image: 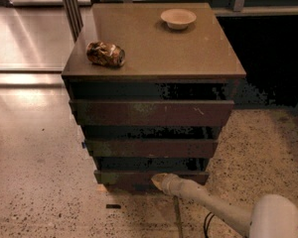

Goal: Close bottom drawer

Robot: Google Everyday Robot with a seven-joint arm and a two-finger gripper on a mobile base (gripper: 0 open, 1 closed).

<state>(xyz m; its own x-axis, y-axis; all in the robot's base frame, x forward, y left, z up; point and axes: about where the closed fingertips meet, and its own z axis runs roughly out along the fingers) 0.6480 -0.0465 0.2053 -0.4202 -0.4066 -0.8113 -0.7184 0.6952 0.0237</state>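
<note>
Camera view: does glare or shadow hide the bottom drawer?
Camera view: glare only on the floor left of the cabinet; drawer gaps are black with shadow; the bottom drawer front is dim but visible, gripper at its front edge.

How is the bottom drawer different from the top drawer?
The bottom drawer has a narrower front than the top drawer. The bottom drawer sits by the floor; the top drawer sits just under the cabinet top. The gripper is at the bottom drawer's front, not the top drawer's. Both are dark brown, without handles.

no legible txt or labels, hand (pixel 159 181) at bottom drawer (pixel 126 176) front
</note>
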